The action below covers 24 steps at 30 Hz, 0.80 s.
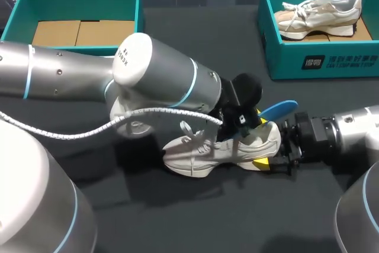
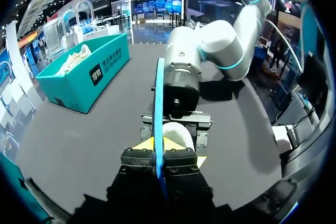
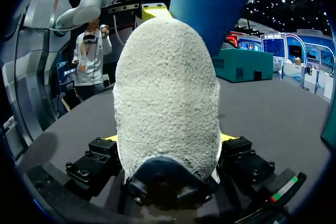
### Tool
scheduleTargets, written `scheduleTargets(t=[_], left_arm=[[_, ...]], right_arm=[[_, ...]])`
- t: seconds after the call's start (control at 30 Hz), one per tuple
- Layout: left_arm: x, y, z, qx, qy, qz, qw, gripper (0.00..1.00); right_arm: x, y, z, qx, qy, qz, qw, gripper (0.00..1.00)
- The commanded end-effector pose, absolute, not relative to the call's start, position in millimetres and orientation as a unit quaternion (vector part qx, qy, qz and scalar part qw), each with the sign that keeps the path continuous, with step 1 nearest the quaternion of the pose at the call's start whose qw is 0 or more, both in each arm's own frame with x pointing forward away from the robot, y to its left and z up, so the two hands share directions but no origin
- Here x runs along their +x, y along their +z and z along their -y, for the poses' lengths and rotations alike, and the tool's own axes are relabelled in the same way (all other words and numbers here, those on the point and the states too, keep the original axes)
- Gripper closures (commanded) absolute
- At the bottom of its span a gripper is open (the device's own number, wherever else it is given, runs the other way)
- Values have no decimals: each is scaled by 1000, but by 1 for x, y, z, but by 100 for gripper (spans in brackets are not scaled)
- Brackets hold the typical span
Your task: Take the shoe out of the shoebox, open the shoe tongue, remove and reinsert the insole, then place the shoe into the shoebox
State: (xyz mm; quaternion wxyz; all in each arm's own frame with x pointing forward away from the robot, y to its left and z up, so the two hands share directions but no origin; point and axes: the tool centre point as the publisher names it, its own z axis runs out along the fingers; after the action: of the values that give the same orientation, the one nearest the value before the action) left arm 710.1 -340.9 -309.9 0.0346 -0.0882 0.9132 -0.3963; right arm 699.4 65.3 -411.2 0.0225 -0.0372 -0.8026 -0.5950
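our right claw (image 1: 269,159) is clamping the white lace-up sneaker (image 1: 204,153) at its heel, steadying it while our left claw (image 2: 159,145) is pinching the thin blue insole (image 2: 158,87).

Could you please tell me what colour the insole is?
The insole is blue, and the head view shows it best.

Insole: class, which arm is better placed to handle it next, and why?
Left. The left gripper is shut on the blue insole, held edge-on between its fingers. The right gripper is shut on the heel of the shoe, so it is busy steadying it.
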Motion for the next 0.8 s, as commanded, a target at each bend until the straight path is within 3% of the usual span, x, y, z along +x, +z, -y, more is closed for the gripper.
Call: scheduleTargets(t=[0.03, 0.3, 0.8], left_arm=[[708, -282, 346, -70, -394, -917, -2, 100], [694, -227, 364, -57, -390, -916, -73, 100], [694, -227, 364, -57, -390, -916, -73, 100]], right_arm=[[699, -411, -67, -37, -594, 803, 22, 100], [699, -411, -67, -37, -594, 803, 22, 100], [699, -411, -67, -37, -594, 803, 22, 100]])
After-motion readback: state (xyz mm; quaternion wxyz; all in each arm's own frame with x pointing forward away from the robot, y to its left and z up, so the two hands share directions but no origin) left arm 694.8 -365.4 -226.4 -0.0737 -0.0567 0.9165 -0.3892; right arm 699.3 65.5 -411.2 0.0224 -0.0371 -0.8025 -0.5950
